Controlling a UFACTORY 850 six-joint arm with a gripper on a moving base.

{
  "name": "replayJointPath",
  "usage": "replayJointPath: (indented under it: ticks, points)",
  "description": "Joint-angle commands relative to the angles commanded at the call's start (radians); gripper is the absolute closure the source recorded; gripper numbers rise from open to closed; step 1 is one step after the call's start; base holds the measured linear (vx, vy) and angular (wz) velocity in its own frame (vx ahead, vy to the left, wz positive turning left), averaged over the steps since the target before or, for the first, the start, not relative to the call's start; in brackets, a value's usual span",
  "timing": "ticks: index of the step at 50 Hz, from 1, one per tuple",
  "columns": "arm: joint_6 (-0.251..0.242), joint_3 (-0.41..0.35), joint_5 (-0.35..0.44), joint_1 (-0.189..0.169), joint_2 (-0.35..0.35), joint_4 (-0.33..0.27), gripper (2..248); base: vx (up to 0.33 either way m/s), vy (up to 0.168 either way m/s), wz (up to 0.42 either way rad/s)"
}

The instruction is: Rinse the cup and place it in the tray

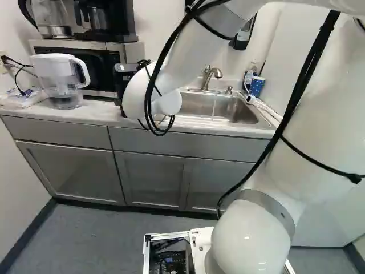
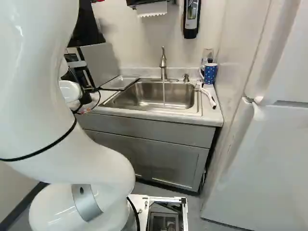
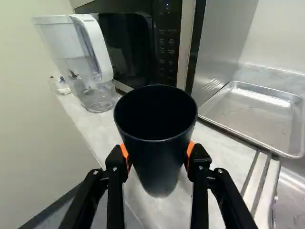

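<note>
- The fingers (image 3: 114,164) are closed around the dark cup (image 3: 159,162), an orange pad pressed to its side from each flank.
- The cup's round mouth faces back toward the wrist camera, and its narrower base points away over the pale tabletop (image 3: 90,131); I cannot tell whether that base touches anything.
- The tray (image 3: 252,117), a shallow metal one with a raised rim, lies between the microwave (image 3: 164,47) and the sink (image 2: 154,96). The cup is outside it.
- A thin stream of water (image 2: 163,94) runs from the faucet (image 2: 163,65) into the sink (nobody's hand is on the tap).
- A clear pitcher (image 3: 90,71) with a white lid and handle stands in front of the microwave, on the side away from the tray.
- At the right of the right base view, a blue cup (image 2: 210,73) with white dots stands by the far corner of the sink, and a white-handled brush (image 2: 208,94) lies along the sink's edge, near that cup.
- The white arm (image 1: 319,108) reaches across in front of the wall in the left base view, its wrist end in front of the tabletop, between pitcher and sink.
</note>
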State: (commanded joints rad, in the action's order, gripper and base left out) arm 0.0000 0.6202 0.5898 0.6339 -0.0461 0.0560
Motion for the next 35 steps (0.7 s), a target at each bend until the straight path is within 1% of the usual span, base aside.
replayJointPath:
  ticks: [9, 35]
  points:
    - [0.000, 0.009, 0.000, -0.014, -0.009, 0.000, 125, 0.000, 0.000, 0.000]
    - [0.000, 0.050, 0.000, -0.087, -0.027, 0.000, 125, 0.000, 0.000, 0.000]
